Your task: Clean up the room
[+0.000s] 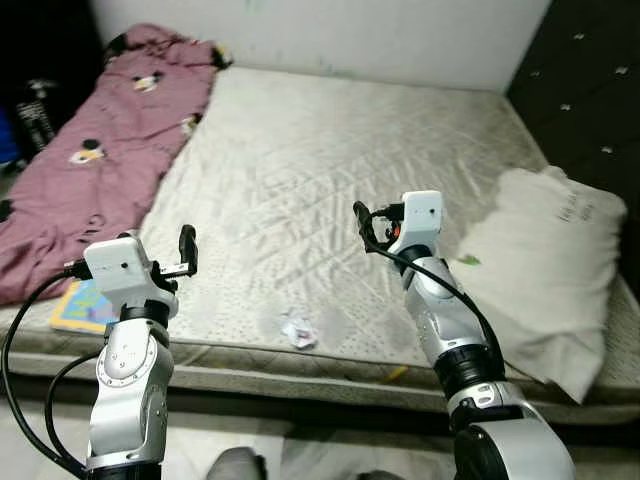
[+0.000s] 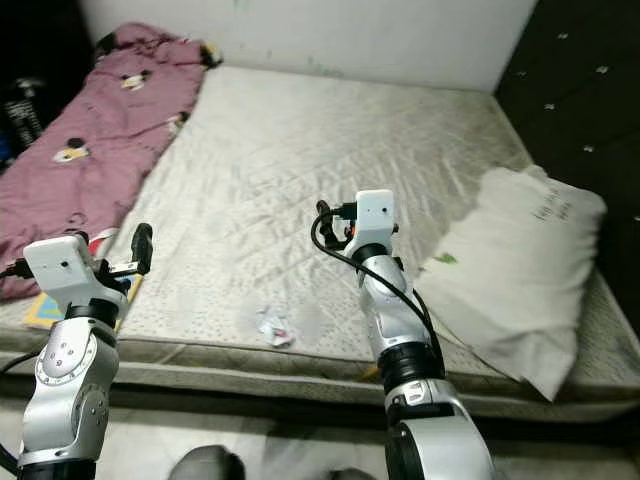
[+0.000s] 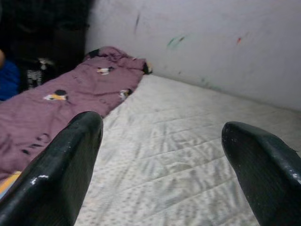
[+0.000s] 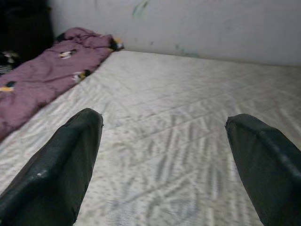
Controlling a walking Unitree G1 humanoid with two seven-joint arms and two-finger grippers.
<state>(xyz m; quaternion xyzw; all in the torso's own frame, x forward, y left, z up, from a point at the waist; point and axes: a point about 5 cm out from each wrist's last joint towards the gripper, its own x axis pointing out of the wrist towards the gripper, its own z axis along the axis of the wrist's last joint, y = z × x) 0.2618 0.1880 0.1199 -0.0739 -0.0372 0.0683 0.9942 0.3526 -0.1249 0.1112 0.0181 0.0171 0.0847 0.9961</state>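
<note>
A small crumpled white paper scrap point(image 1: 298, 330) lies near the front edge of the bare quilted cream mattress point(image 1: 330, 170), between and below the left gripper point(image 3: 160, 155) and right gripper point(image 4: 164, 155), both spread wide and empty.

A bare quilted mattress point(image 1: 330, 170) on a bed against a white wall carries a mauve blanket point(image 1: 95, 150) with cartoon prints, bunched along its left side. A white pillow point(image 1: 545, 265) lies at the right edge beside the dark headboard, a crumpled scrap of paper point(image 1: 297, 330) sits near the front edge, and a colourful book point(image 1: 82, 308) lies at the front left corner, just beside the blanket.
</note>
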